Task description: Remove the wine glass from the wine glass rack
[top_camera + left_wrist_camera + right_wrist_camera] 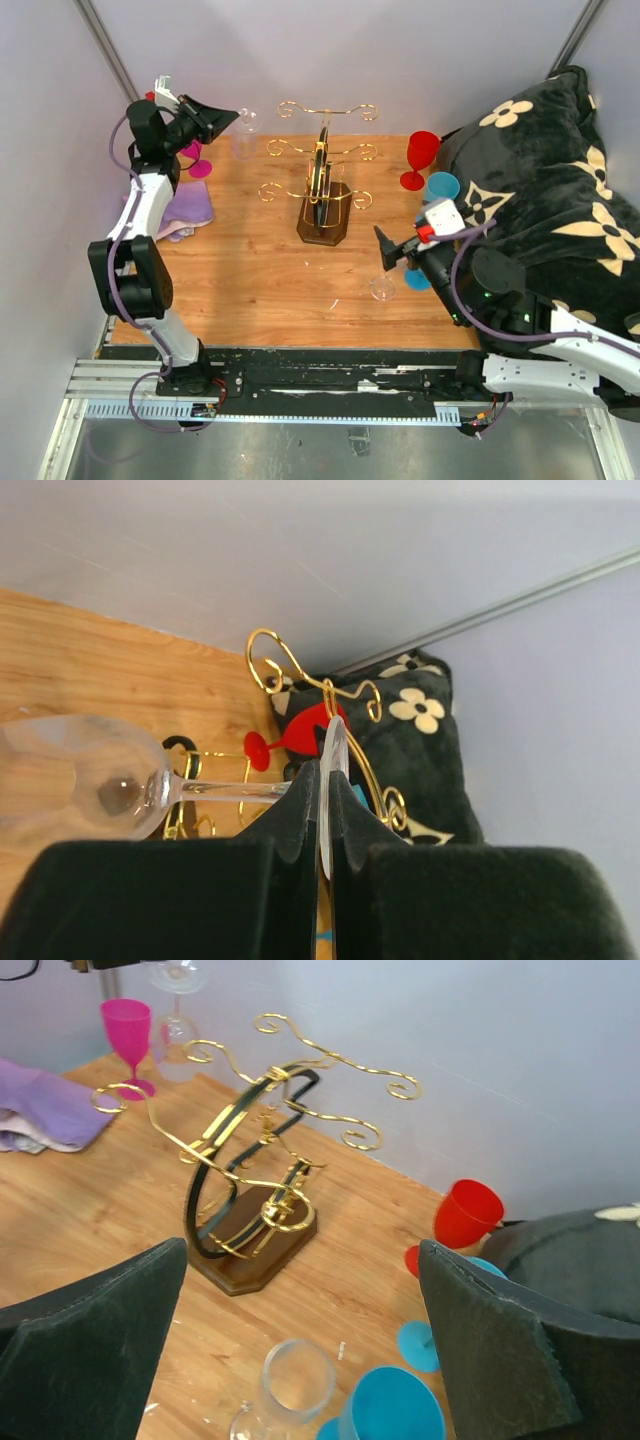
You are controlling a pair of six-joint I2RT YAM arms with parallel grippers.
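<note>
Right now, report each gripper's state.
Left gripper: shut on the wine glass, clamping its foot.
Right gripper: open, holding nothing.

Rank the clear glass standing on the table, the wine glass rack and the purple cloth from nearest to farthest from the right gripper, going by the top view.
1. The clear glass, right beside the right gripper, on the table's near right.
2. The wine glass rack, mid-table, to the gripper's left.
3. The purple cloth, at the table's far left edge.
</note>
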